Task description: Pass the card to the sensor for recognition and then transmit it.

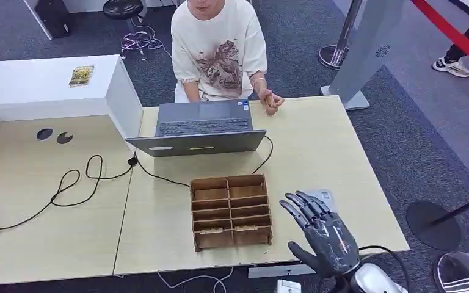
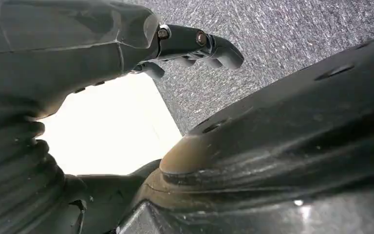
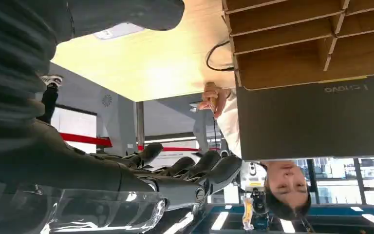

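Hovering right hand [image 1: 323,235], fingers [image 1: 305,207] spread, just beside the sensor [image 1: 325,196].

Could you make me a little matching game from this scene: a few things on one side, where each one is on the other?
Things:
1. laptop
2. wooden organizer
3. right hand
4. black cable

Places:
A. left part of the table
B. above the table's right near corner
C. in front of the seated person
D. middle of the table, nearer the robot than the laptop

Pairs: 1-C, 2-D, 3-B, 4-A

one laptop [image 1: 203,125], one wooden organizer [image 1: 231,211], two people [image 1: 218,49]
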`<state>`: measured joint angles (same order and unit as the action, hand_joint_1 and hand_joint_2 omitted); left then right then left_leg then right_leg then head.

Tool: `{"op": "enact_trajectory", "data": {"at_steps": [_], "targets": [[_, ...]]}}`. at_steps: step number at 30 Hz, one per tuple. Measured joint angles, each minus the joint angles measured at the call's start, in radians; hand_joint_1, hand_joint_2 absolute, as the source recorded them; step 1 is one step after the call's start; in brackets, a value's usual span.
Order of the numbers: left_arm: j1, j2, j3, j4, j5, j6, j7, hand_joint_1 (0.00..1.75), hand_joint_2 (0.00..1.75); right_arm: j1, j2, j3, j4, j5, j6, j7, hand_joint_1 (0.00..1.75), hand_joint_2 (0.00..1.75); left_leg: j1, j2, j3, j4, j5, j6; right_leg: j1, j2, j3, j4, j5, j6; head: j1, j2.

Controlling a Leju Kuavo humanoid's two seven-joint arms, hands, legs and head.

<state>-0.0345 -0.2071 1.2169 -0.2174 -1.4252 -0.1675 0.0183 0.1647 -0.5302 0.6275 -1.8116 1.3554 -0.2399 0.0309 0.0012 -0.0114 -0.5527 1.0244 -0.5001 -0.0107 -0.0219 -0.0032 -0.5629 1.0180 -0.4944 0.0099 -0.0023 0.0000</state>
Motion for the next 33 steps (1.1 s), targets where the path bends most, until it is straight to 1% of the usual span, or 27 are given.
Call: {"op": "enact_trajectory", "data": {"at_steps": [2, 3, 5, 10, 11, 14, 15, 16, 20, 23, 25, 26, 28, 29, 31, 32, 33], "targets": [[0.000, 0.000, 0.000, 0.000, -0.001, 0.000, 0.000, 0.00, 1.75, -0.006, 0.005, 0.003, 0.007, 0.003, 0.000, -0.002, 0.51, 1.75, 0.000, 0.000, 0.000, 0.000, 0.000, 0.000, 0.000, 0.000, 0.000, 0.000, 0.000, 0.000, 0.000, 0.000], [0.000, 0.000, 0.000, 0.000, -0.001, 0.000, 0.000, 0.00, 1.75, -0.008, 0.007, 0.005, 0.010, 0.004, -0.001, -0.003, 0.66, 1.75, 0.000, 0.000, 0.000, 0.000, 0.000, 0.000, 0.000, 0.000, 0.000, 0.000, 0.000, 0.000, 0.000, 0.000], [0.000, 0.000, 0.000, 0.000, -0.001, 0.000, 0.000, 0.00, 1.75, -0.009, 0.010, 0.009, 0.015, 0.006, -0.001, -0.005, 0.75, 1.75, 0.000, 0.000, 0.000, 0.000, 0.000, 0.000, 0.000, 0.000, 0.000, 0.000, 0.000, 0.000, 0.000, 0.000], [0.000, 0.000, 0.000, 0.000, -0.002, -0.001, 0.000, 0.00, 1.75, -0.023, 0.017, 0.018, 0.023, 0.008, -0.001, -0.023, 0.70, 1.75, 0.000, 0.000, 0.000, 0.000, 0.000, 0.000, 0.000, 0.000, 0.000, 0.000, 0.000, 0.000, 0.000, 0.000], [0.000, 0.000, 0.000, 0.000, -0.002, -0.002, 0.000, 0.00, 1.75, -0.025, 0.018, 0.019, 0.025, 0.008, 0.000, -0.027, 0.58, 1.75, 0.000, 0.000, 0.000, 0.000, 0.000, 0.000, 0.000, 0.000, 0.000, 0.000, 0.000, 0.000, 0.000, 0.000], [-0.001, 0.000, 0.000, 0.000, -0.005, -0.003, 0.000, 0.00, 1.75, -0.036, 0.025, 0.026, 0.035, 0.006, 0.005, -0.041, 0.65, 1.75, 0.000, 0.000, 0.000, 0.000, 0.000, 0.000, 0.000, 0.000, 0.000, 0.000, 0.000, 0.000, 0.000, 0.000], [-0.001, 0.000, 0.000, 0.000, -0.006, -0.003, 0.000, 0.00, 1.75, -0.041, 0.027, 0.029, 0.040, 0.006, 0.009, -0.043, 0.61, 1.75, 0.000, 0.000, 0.000, 0.000, 0.000, 0.000, 0.000, 0.000, 0.000, 0.000, 0.000, 0.000, 0.000, 0.000], [-0.001, 0.000, 0.000, 0.000, -0.007, -0.003, 0.000, 0.00, 1.75, -0.047, 0.030, 0.033, 0.047, 0.005, 0.013, -0.047, 0.63, 1.75, 0.000, 0.000, 0.000, 0.000, 0.000, 0.000, 0.000, 0.000, 0.000, 0.000, 0.000, 0.000, 0.000, 0.000], [-0.002, 0.000, 0.000, 0.000, -0.012, -0.004, 0.000, 0.00, 1.75, -0.073, 0.046, 0.053, 0.081, 0.006, 0.017, -0.052, 0.56, 1.75, 0.000, 0.000, 0.000, 0.000, 0.000, 0.000, 0.000, 0.000, 0.000, 0.000, 0.000, 0.000, 0.000, 0.000], [-0.002, 0.000, 0.000, 0.000, -0.015, -0.005, 0.000, 0.00, 1.75, -0.097, 0.061, 0.073, 0.111, 0.006, 0.019, -0.054, 0.59, 1.75, 0.000, 0.000, 0.000, 0.000, 0.000, 0.000, 0.000, 0.000, 0.000, 0.000, 0.000, 0.000, 0.000, 0.000], [-0.003, 0.000, 0.000, 0.000, -0.019, -0.008, -0.003, 0.00, 1.75, -0.113, 0.074, 0.084, 0.133, 0.006, 0.019, -0.056, 0.56, 1.75, 0.000, 0.000, 0.000, 0.000, 0.000, 0.000, 0.000, 0.000, 0.000, 0.000, 0.000, 0.000, 0.000, 0.000], [-0.003, 0.001, 0.000, 0.000, -0.021, -0.010, -0.005, 0.00, 1.75, -0.122, 0.079, 0.091, 0.143, 0.006, 0.019, -0.056, 0.63, 1.75, 0.000, 0.000, 0.000, 0.000, 0.000, 0.000, 0.000, 0.000, 0.000, 0.000, 0.000, 0.000, 0.000, 0.000], [-0.002, 0.002, 0.000, 0.000, -0.022, -0.013, -0.009, 0.00, 1.75, -0.135, 0.092, 0.103, 0.164, 0.006, 0.020, -0.057, 0.65, 1.75, 0.000, 0.000, 0.000, 0.000, 0.000, 0.000, 0.000, 0.000, 0.000, 0.000, 0.000, 0.000, 0.000, 0.000], [-0.002, 0.003, 0.000, 0.000, -0.023, -0.014, -0.011, 0.00, 1.75, -0.143, 0.099, 0.108, 0.175, 0.006, 0.021, -0.057, 0.61, 1.75, 0.000, 0.000, 0.000, 0.000, 0.000, 0.000, 0.000, 0.000, 0.000, 0.000, 0.000, 0.000, 0.000, 0.000], [-0.003, 0.003, 0.000, 0.000, -0.024, -0.014, -0.011, 0.00, 1.75, -0.155, 0.109, 0.119, 0.193, 0.006, 0.021, -0.057, 0.49, 1.75, 0.000, 0.000, 0.000, 0.000, 0.000, 0.000, 0.000, 0.000, 0.000, 0.000, 0.000, 0.000, 0.000, 0.000], [-0.002, 0.003, 0.000, 0.000, -0.024, -0.014, -0.011, 0.00, 1.75, -0.159, 0.114, 0.122, 0.200, 0.006, 0.022, -0.057, 0.49, 1.75, 0.000, 0.000, 0.000, 0.000, 0.000, 0.000, 0.000, 0.000, 0.000, 0.000, 0.000, 0.000, 0.000, 0.000], [-0.002, 0.003, 0.000, 0.000, -0.024, -0.014, -0.011, 0.00, 1.75, -0.164, 0.118, 0.124, 0.204, 0.006, 0.022, -0.057, 0.52, 1.75, 0.000, 0.000, 0.000, 0.000, 0.000, 0.000, 0.000, 0.000, 0.000, 0.000, 0.000, 0.000, 0.000, 0.000]]}}
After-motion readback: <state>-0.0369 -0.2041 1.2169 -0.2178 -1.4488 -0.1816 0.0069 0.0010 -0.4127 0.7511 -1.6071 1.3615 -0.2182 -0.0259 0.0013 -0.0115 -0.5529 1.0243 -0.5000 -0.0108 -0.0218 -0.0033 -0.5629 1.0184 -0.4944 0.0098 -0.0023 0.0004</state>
